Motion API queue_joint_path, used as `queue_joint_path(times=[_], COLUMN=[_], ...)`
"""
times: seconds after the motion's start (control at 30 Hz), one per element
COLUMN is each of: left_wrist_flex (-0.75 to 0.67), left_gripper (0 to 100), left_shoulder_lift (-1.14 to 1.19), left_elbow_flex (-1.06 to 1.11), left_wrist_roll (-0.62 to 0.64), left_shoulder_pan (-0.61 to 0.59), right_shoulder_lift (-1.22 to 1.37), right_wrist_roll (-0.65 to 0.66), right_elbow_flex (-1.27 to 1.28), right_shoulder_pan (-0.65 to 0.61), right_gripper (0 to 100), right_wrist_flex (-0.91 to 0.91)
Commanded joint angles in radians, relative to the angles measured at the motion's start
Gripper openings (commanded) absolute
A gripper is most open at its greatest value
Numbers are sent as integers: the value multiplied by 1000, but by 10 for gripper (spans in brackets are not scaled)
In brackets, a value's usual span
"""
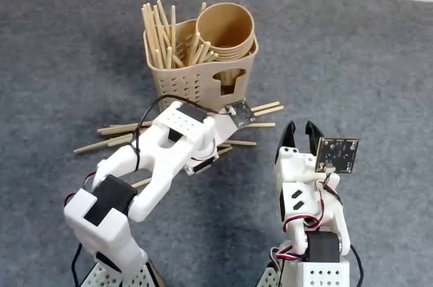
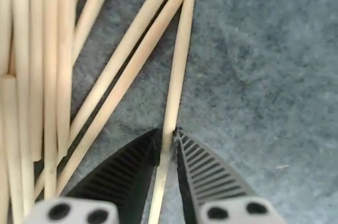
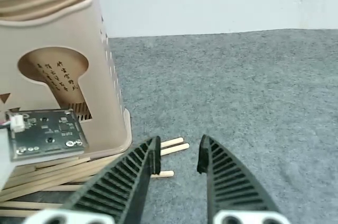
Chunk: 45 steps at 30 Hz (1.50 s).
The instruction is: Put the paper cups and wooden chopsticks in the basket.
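Chopsticks [image 1: 108, 142] lie scattered on the grey mat [image 1: 379, 63] in front of the basket [image 1: 196, 84], and more stand inside it beside the stacked paper cups [image 1: 226, 26]. Left gripper [image 2: 168, 138] is pinched tight on 1 chopstick [image 2: 179, 60] (right down at the mat). Right gripper [image 3: 179, 152] hovers nearby, jaws slightly parted, empty.

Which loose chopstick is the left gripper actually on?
The lone chopstick pinched in the left gripper; its far tip meets a neighbour's in a V, and the other chopsticks lie aside.
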Motion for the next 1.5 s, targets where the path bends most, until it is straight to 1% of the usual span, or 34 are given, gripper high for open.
queue_joint_path(times=[0.0, 0.07, 0.2, 0.3, 0.47, 0.53, 0.63, 0.83, 0.97, 1.07, 1.2, 1.37, 1.47], left_wrist_flex=[8, 8, 54, 95, 135, 150, 173, 170, 170, 169, 132, 106, 95], left_gripper=[46, 3, 6, 6, 6, 6, 6, 6, 6, 6, 6, 6, 6], left_shoulder_lift=[1, 1, -8, -12, -19, -56, -154, -432, -619, -734, -872, -1043, -1141], left_elbow_flex=[-38, -36, -36, -38, -42, -38, -15, 130, 185, 203, 239, 255, 245], left_wrist_roll=[9, 9, -17, -34, -32, -29, -28, -26, 54, 89, 155, 164, 176], left_shoulder_pan=[1, 4, 5, 28, 68, 79, 77, 77, 70, 70, 68, 65, 42], right_shoulder_lift=[-5, -5, -5, -5, -5, -5, -5, -5, -5, -5, -5, -5, -5], right_wrist_roll=[11, 11, 11, 11, 11, 11, 11, 11, 11, 11, 11, 11, 11], right_elbow_flex=[-15, -15, -15, -15, -15, -15, -15, -13, -13, -13, -13, -10, -8], right_shoulder_pan=[8, 8, 8, 8, 10, 12, 12, 10, 8, 8, 8, 8, 8], right_gripper=[124, 124, 124, 124, 124, 124, 124, 124, 124, 123, 123, 123, 123], right_wrist_flex=[-33, -33, -33, -33, -33, -33, -33, -35, -35, -35, -35, -35, -35])
